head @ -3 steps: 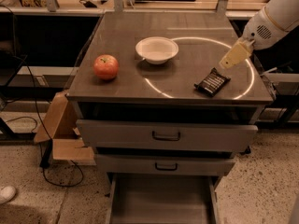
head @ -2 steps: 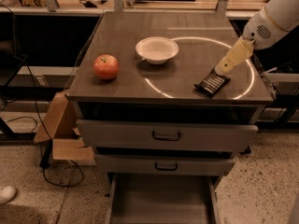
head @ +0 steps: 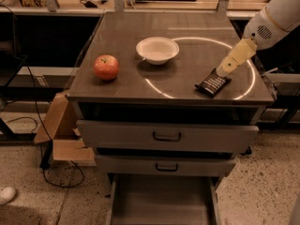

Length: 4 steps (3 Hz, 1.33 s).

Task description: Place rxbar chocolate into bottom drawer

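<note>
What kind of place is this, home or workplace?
Probably a lab or workshop: a grey metal drawer cabinet, loose cables on a speckled floor, and a robot gripper just over the rxbar chocolate on the cabinet top.

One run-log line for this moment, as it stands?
end effector: just above rxbar chocolate | rxbar chocolate: on cabinet top, near front edge | bottom drawer: open

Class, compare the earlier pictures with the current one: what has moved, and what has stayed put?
Very little. The gripper has crept slightly down toward the far edge of the rxbar chocolate; nothing was picked up or released. The bar, apple, bowl and open bottom drawer stayed as they were.
</note>
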### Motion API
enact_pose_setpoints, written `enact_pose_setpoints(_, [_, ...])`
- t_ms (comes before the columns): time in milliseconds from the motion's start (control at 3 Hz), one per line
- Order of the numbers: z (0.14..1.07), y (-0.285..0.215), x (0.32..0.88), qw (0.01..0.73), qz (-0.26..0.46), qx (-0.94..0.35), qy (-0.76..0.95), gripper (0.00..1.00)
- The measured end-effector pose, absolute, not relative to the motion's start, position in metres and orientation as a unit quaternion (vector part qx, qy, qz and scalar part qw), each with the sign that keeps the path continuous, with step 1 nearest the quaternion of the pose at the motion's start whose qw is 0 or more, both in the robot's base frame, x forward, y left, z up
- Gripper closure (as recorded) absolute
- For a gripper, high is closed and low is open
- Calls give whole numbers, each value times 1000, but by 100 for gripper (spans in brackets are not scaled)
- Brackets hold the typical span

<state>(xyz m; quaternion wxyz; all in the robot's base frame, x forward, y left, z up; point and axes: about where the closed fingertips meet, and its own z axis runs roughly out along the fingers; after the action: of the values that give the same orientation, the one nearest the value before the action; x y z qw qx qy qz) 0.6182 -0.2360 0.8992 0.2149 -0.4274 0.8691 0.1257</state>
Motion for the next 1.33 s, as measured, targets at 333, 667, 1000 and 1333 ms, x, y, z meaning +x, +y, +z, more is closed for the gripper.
enact_pose_setpoints(333, [890, -240, 618, 194, 102, -377, 900, 0])
enact_pose_setpoints(667, [883, -243, 610, 190, 79, -326, 923, 0])
enact_pose_setpoints(1000, [877, -244, 608, 184, 80, -316, 927, 0])
enact_pose_setpoints(1333, [869, -237, 602, 167, 104, -329, 924, 0])
